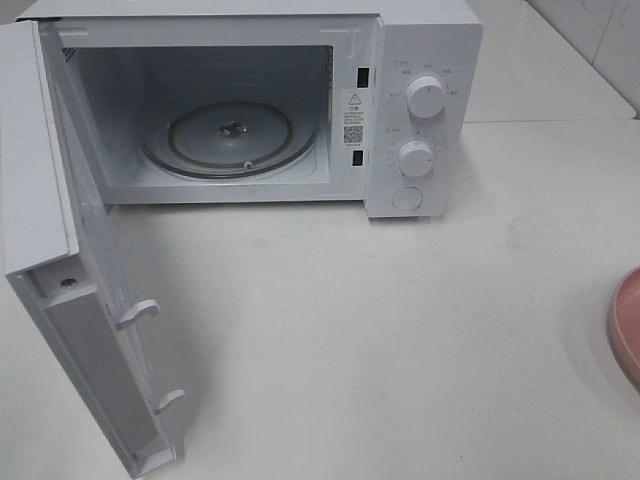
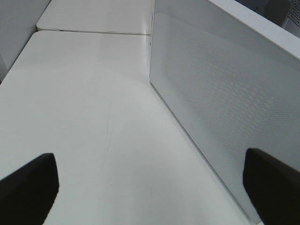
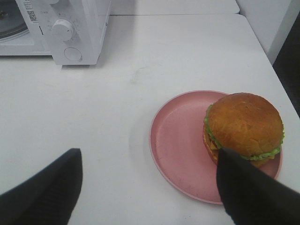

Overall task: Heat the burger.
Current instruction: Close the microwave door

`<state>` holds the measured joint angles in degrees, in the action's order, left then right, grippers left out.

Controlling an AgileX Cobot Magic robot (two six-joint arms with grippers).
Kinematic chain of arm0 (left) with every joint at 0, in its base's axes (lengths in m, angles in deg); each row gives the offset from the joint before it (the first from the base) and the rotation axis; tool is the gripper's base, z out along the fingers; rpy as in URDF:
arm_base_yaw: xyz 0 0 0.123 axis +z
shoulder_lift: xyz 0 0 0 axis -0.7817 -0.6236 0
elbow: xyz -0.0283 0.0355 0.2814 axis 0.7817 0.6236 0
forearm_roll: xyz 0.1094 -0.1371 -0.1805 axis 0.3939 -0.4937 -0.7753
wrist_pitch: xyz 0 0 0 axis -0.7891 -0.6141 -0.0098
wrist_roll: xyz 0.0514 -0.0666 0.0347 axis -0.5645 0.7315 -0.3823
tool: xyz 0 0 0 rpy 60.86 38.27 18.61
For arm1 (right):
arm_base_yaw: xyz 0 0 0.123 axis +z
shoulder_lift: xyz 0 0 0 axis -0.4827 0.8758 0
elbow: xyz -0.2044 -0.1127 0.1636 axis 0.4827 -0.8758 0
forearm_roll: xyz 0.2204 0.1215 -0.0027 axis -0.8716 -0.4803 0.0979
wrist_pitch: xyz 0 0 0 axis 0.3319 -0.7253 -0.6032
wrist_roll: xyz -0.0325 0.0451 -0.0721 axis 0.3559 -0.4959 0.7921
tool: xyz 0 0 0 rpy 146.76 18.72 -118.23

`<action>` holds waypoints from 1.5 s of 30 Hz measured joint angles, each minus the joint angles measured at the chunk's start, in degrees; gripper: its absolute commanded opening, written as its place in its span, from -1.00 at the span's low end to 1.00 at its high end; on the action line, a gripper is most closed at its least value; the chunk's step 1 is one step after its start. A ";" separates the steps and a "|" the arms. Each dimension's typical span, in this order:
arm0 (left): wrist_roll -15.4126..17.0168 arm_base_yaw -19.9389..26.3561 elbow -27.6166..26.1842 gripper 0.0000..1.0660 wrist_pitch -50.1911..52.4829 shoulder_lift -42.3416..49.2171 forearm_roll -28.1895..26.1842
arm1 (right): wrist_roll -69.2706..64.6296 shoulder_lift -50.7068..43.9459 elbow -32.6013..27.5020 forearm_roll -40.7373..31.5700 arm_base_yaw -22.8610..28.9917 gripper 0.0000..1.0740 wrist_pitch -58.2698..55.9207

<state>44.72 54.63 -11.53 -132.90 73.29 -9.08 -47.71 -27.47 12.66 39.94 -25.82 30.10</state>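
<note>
The burger, with a golden-brown bun and a green lettuce frill, sits on the right side of a round pink plate in the right wrist view. My right gripper hovers open over the plate's near side. One finger overlaps the burger's near edge and nothing is between the jaws. My left gripper is wide open and empty above the bare table, beside the outer face of the microwave door. Neither gripper shows in the high view, where only the plate's rim appears at the right edge.
The white microwave stands at the back of the table with its door swung fully open to the left. Its glass turntable lies bare inside. Two knobs and a button are on its right panel. The table's right edge runs just past the plate.
</note>
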 measured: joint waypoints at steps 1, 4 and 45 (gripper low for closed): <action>0.00 0.00 0.00 0.89 0.00 0.00 0.00 | 0.00 0.00 0.00 0.00 0.00 0.40 0.00; 0.00 0.00 0.00 0.89 0.00 0.00 0.00 | 0.00 0.00 0.00 0.00 0.00 0.40 0.00; 0.00 0.00 -0.40 0.89 0.06 -0.46 0.00 | 0.00 0.00 0.00 0.00 0.00 0.40 0.00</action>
<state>44.72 54.63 -11.94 -132.84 72.83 -9.08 -47.71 -27.47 12.66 39.94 -25.82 30.10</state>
